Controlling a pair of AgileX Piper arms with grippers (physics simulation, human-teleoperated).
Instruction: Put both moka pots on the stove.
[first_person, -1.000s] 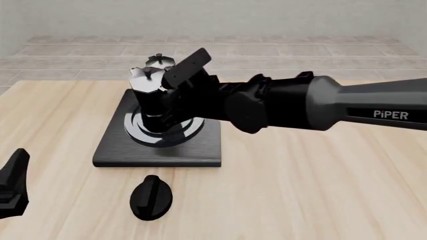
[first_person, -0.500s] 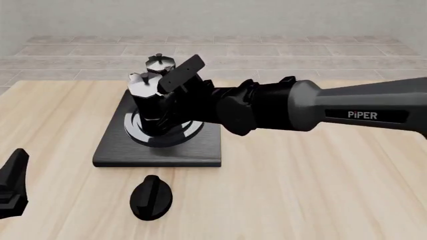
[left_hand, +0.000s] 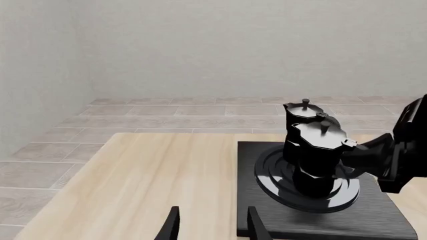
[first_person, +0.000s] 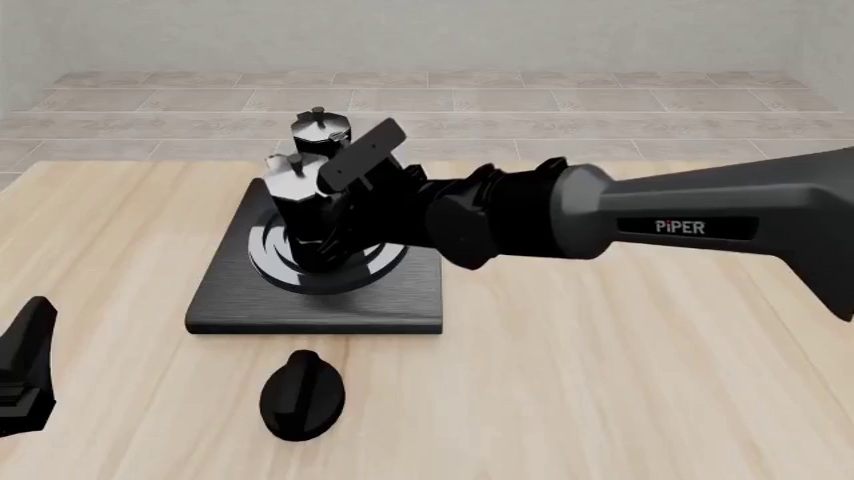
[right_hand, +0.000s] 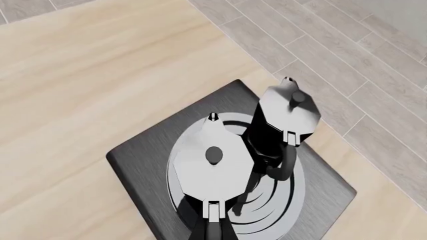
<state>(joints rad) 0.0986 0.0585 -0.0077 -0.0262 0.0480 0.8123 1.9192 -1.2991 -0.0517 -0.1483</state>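
Right now your right gripper (first_person: 336, 205) sits over the flat dark grey rectangular stove (first_person: 227, 305) on the pale wooden table (first_person: 601, 380), its fingers closed around the handle side of the nearer black faceted moka pot with a silvery lid (first_person: 296, 215). That pot is tilted on the concentric silver-and-black burner rings (first_person: 274, 262). The second matching black moka pot (first_person: 320, 133) stands just behind it on the same rings, upright; from your right wrist camera the two lids appear side by side, the pots very close, though whether they touch I cannot tell.

Your left gripper (first_person: 24, 365) is low at the near left edge of the table, well apart from the stove. In its wrist view the fingers (left_hand: 255, 227) are parted with nothing between them, pointing toward the stove's near corner.

A black oval knob (first_person: 302, 395) lies on the table just in front of the stove.
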